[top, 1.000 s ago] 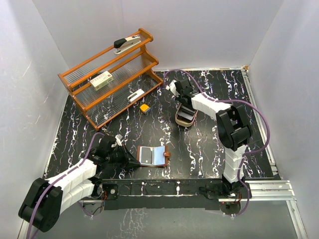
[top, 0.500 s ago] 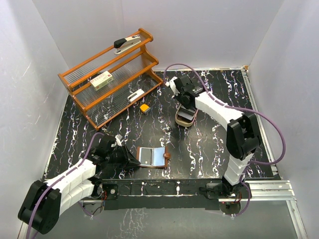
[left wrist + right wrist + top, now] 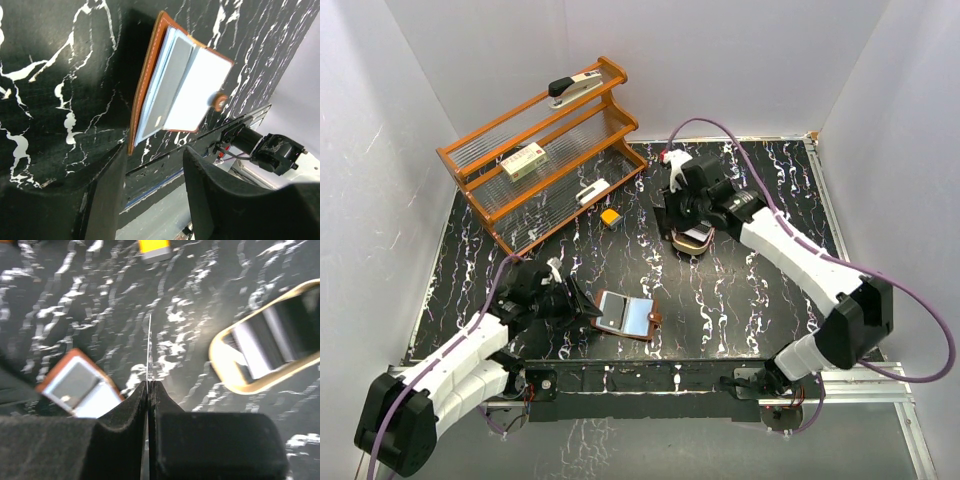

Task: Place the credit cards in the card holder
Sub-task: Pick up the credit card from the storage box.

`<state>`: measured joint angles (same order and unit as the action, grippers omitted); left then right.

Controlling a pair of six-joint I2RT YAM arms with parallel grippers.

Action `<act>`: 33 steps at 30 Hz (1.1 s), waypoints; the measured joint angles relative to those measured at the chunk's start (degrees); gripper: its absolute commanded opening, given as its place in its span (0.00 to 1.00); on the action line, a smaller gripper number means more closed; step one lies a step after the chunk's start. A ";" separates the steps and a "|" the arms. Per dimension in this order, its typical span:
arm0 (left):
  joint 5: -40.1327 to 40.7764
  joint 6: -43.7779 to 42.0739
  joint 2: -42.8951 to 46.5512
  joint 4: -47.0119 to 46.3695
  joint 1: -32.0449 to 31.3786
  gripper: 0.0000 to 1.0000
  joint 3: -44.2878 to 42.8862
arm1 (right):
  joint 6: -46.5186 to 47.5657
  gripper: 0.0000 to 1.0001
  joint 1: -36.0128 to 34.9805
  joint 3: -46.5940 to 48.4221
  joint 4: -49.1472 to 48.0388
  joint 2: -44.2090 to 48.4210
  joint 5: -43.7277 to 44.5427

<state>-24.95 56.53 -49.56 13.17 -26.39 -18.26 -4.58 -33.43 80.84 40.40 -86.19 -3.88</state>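
Observation:
The card holder (image 3: 628, 315) (image 3: 175, 95) lies open near the table's front edge, brown cover down and pale inner pockets up. My left gripper (image 3: 578, 305) (image 3: 156, 150) stands open just to its left, with nothing between its fingers. My right gripper (image 3: 677, 212) (image 3: 149, 384) hangs over the table beside the oval tray, shut on one of the credit cards (image 3: 149, 347), which shows edge-on as a thin pale line. More credit cards (image 3: 699, 235) (image 3: 262, 347) lie in the tan tray (image 3: 682, 245) (image 3: 220, 357). In the right wrist view the card holder (image 3: 80, 385) appears at lower left.
An orange wooden rack (image 3: 545, 150) with a stapler (image 3: 575, 86) and a small box stands at the back left. A small yellow block (image 3: 611, 216) (image 3: 154, 247) lies in front of it. White walls close in the table on three sides.
My left gripper has opened and let go of the card holder's left edge. My right gripper has shut on a card and risen from the tray as its arm stretched out.

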 measured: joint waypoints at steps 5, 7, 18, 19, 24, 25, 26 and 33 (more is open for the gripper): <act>2.99 -1.18 0.22 5.38 0.00 0.52 -6.32 | -11.56 0.00 -2.34 -9.86 -7.63 6.40 -9.01; 4.61 -1.60 0.37 7.85 0.00 0.54 -9.20 | -16.11 0.00 -3.48 -13.97 -10.60 8.07 -11.72; 6.03 -2.34 1.68 7.65 -0.04 0.57 -14.14 | -35.67 0.00 -8.37 -31.69 -28.89 11.37 -17.33; 5.25 -2.32 1.68 6.10 -0.04 0.57 -13.51 | -37.13 0.00 -8.52 -33.07 -30.29 11.30 -17.49; 0.07 -1.16 1.16 -2.01 -0.04 0.57 -9.64 | -42.16 0.00 -8.83 -37.99 -37.88 10.73 -21.00; -0.79 -0.87 1.20 -3.39 -0.04 0.57 -9.03 | -42.64 0.00 -8.87 -38.49 -39.08 10.73 -21.90; -1.42 -0.57 1.25 -4.22 -0.04 0.56 -8.72 | -42.93 0.00 -8.92 -38.60 -39.58 10.73 -22.53; -6.60 2.64 2.08 -13.11 -0.04 0.49 -8.22 | -42.12 0.00 -8.96 -38.64 -42.29 13.81 -27.28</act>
<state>-31.55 59.18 -47.48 0.05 -26.44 -26.48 -46.70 -42.39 42.19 -1.89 -72.38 -31.16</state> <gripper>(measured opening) 0.518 0.009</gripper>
